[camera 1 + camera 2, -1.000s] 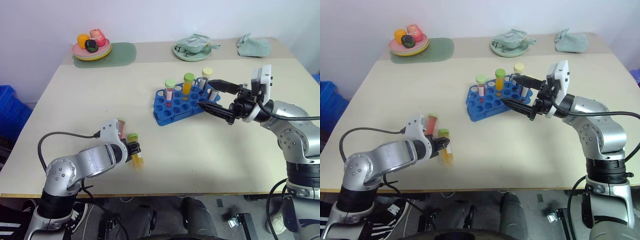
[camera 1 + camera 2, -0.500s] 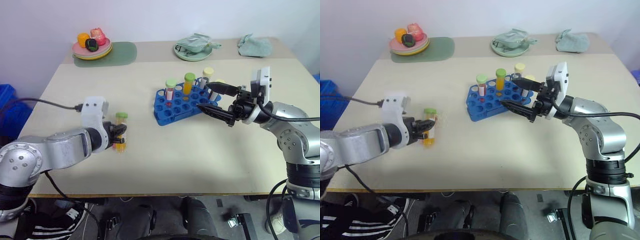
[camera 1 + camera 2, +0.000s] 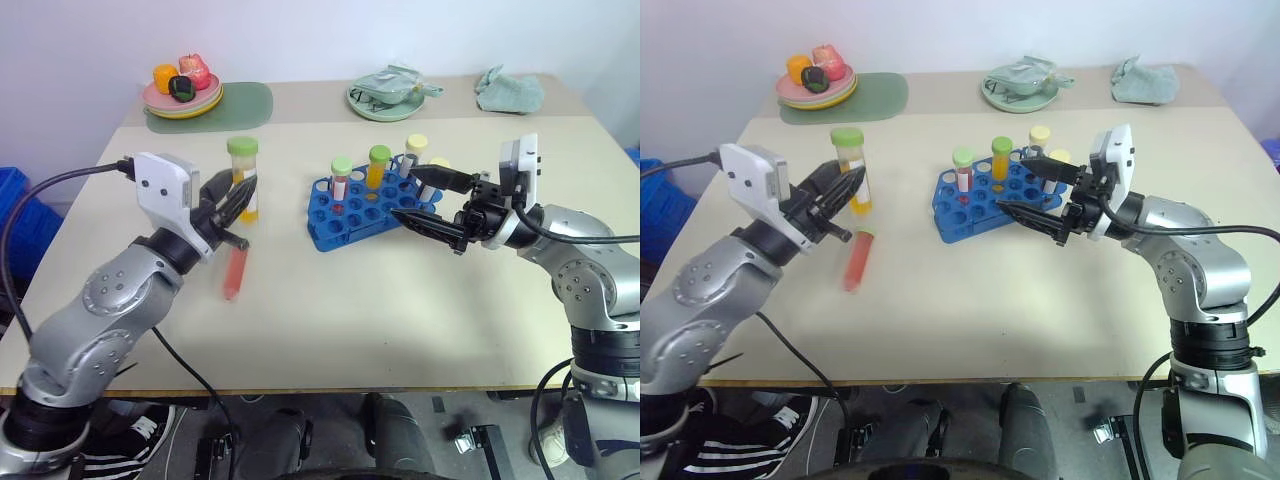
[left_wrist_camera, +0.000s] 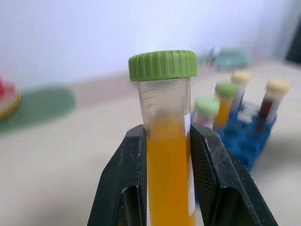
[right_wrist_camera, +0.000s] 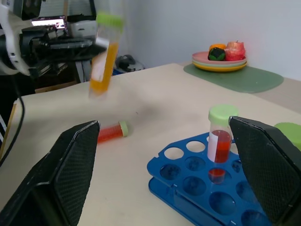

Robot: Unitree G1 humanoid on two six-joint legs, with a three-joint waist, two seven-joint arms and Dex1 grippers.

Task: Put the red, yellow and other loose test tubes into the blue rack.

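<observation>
The left gripper (image 3: 238, 198) pinches the yellow tube (image 3: 243, 180) upright, cap up, ready for the blue rack (image 3: 365, 208); the right gripper (image 3: 432, 200), spread wide, hovers beside that rack.

I seem to be in a small test room set up like a lab: a plain beige table (image 3: 330, 290) against a bare white wall (image 3: 320, 35), a blue rack (image 3: 365, 212) of capped sample tubes, plates of toy fruit (image 3: 183, 95) and crumpled cloths (image 3: 508, 90) laid out as props, and a blue crate (image 3: 18, 220) on the floor.
</observation>
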